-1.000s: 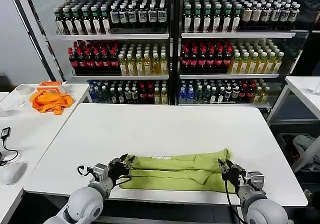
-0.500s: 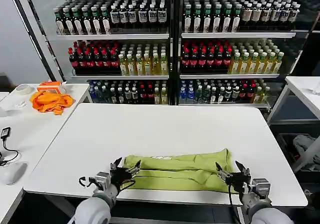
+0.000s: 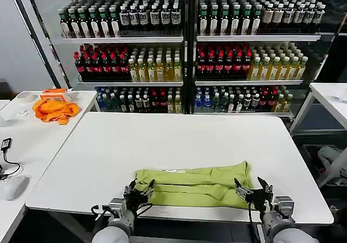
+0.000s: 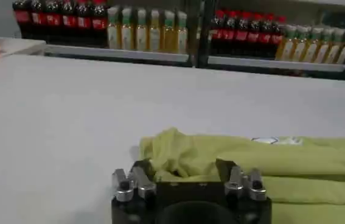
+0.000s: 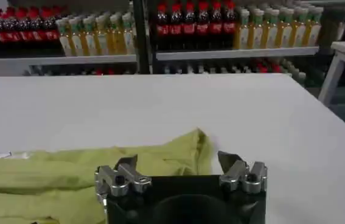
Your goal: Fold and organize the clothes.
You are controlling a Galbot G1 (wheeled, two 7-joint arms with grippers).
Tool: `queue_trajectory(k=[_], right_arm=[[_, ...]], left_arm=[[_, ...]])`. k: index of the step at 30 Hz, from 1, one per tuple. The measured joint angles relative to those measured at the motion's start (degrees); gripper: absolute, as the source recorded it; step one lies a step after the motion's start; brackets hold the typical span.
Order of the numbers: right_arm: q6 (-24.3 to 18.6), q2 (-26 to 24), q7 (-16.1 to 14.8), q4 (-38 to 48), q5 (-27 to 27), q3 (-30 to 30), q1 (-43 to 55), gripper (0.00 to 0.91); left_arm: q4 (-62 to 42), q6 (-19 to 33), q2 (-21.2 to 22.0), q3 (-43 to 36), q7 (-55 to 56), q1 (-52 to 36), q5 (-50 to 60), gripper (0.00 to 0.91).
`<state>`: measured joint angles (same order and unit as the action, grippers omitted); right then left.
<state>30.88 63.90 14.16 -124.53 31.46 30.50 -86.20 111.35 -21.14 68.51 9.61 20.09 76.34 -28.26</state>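
Left gripper closed on T-shirt's left end, right gripper (image 3: 252,188) spread, empty at lower frame; lift with left gripper only.

T-shirt (image 3: 192,184) on table's (image 3: 179,140) near edge

Head view high, forward-down; wrists low, sharing shirt (image 3: 192,184).

Each arm ends in a rounded light-grey shell, with a thin black cable looping beside it. The left end effector (image 3: 139,189) and right end effector (image 3: 251,187) have black bodies and 2 silvery metal fingers each, apparently fastened with small screws.
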Motion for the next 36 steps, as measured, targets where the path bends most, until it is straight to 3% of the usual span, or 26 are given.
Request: queue_trajectory(k=[11,20,36], right_arm=[[-0.1,0.19,0.25,-0.57,-0.03,0.32,-0.63,0.907],[-0.37,0.05,0.32,-1.56,0.03,0.99,-1.44,0.907],[-0.31,-1.4,0.26,-3.0,1.03,0.52,-0.91,0.907]], left_arm=[[0.38,1.01,1.8,0.75,0.03,1.23,-0.18,0.02],[1.54,0.89,0.74,3.4,-0.21,0.12,-2.3,0.02],[3.55,-1.07,-8.83,17.81,-0.3,-0.8,-11.92,0.02]])
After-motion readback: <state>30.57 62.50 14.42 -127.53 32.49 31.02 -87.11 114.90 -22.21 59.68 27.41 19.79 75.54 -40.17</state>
